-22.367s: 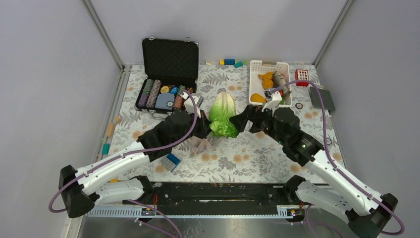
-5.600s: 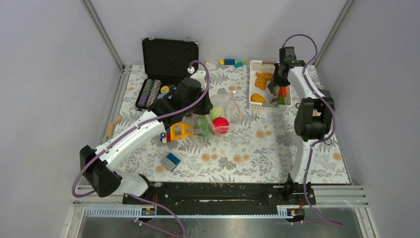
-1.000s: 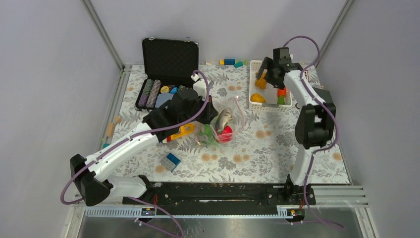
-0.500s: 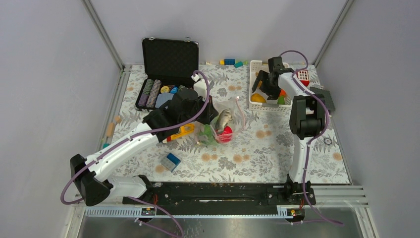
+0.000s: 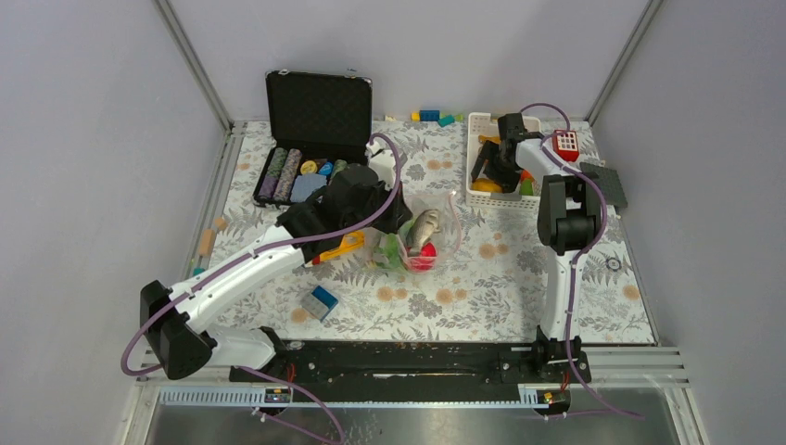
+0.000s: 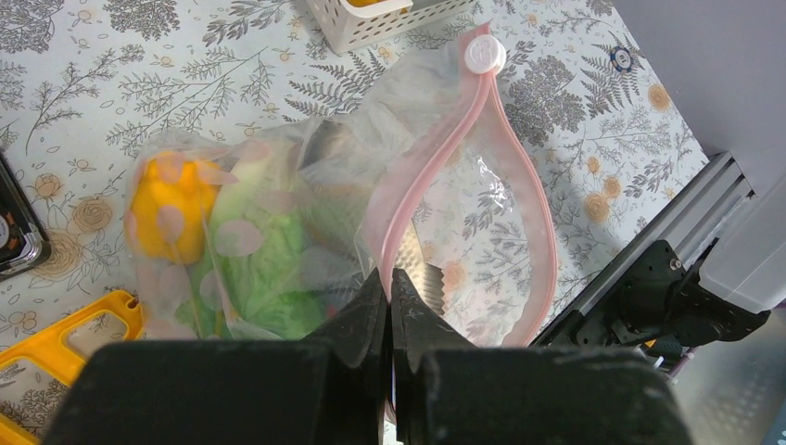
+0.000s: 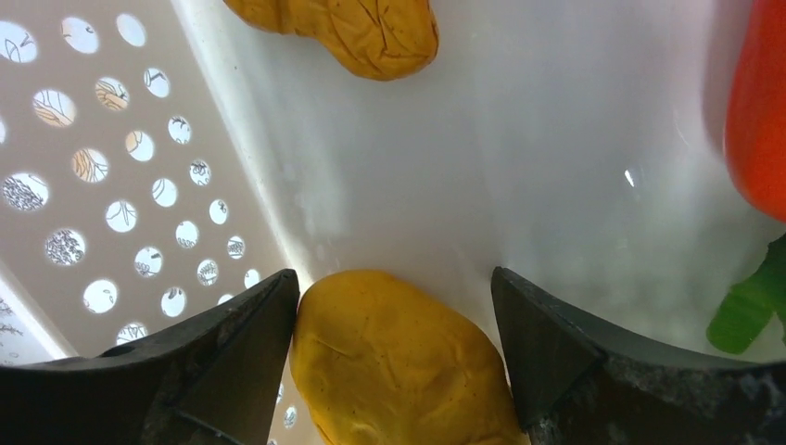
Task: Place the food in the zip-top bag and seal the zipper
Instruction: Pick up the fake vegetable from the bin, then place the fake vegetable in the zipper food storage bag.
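Several foods already sit in the clear pink-zippered zip-top bag point(image 6: 482, 213) mid-table, rim pinched by the left gripper point(image 6: 389, 278) (zipper unsealed), while the right gripper point(image 7: 394, 306), jaws spread, straddles a yellow oval food piece point(image 7: 399, 380) in the white perforated basket point(image 7: 139, 185).

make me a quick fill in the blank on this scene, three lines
The left fingers are shut on the bag at its ____ zipper strip.
The right fingers stand ____ on either side of the yellow food in the white basket.
The fish lies ____ the bag.
Missing words: pink; open; inside.
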Available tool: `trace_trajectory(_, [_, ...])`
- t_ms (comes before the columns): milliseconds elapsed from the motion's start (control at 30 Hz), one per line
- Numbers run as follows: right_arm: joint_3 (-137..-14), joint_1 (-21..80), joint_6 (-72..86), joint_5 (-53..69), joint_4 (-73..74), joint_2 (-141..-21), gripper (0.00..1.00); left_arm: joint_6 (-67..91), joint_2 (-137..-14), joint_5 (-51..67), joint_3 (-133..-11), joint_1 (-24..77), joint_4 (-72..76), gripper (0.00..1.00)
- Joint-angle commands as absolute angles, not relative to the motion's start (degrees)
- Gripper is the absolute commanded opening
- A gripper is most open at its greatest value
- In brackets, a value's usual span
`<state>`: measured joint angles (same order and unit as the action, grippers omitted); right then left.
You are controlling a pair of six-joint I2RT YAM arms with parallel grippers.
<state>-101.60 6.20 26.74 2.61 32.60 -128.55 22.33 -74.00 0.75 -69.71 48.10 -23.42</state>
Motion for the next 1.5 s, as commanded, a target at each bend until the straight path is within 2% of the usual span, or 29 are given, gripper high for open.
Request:
trace_trajectory(0, [-103.78,6.07,26.49,1.63,34.76,-130.31,0.78,22.3,-74.81,1.59,-72.07,47.86,-20.81,0.0])
trace_trajectory(167, [-103.52,6.06,26.2,1.77,34.75,-129.92,0.5,22.66,-75.28,1.39,-72.6,47.88,-21.29,0.0])
trace_trajectory(233, [-102.93,6.11,26.46,0.59,34.7,-128.72,0.43,22.83,-75.17,1.39,-72.6,47.88,-21.35,0.0])
trace_trajectory(367, [-101.67,6.07,26.73,-2.31,34.11,-125.31,0.31,23.31,-74.97,0.98,-72.6,47.86,-21.45,0.0])
trace_trajectory(533, [-100.88,5.98,26.32,-4.71,33.72,-119.37,0.23,24.18,-74.95,0.26,-73.44,47.9,-22.07,0.0])
trace_trajectory(767, [-95.97,5.89,25.11,-6.0,33.1,-107.71,0.21,25.93,-76.44,-4.19,-76.41,47.84,-25.26,0.0])
trace_trajectory(900, [-87.66,5.89,26.85,-4.9,30.44,-96.87,0.2,26.45,-76.73,-4.25,-77.28,47.82,-25.89,0.0])
trace_trajectory(1000, [-80.18,5.89,29.39,1.19,26.83,-87.88,0.2,27.24,-77.39,-4.25,-78.66,47.88,-26.99,0.0])
trace_trajectory(1200, [-66.65,7.83,33.93,25.65,16.92,-71.7,0.18,28.93,-79.69,-2.5,-81.59,47.9,-28.63,0.0])
trace_trajectory(1467, [-63.82,22.57,34.59,28.16,17.77,-63.14,0.18,32.2,-80.97,-1.9,-83.04,47.99,-29.6,0.0])
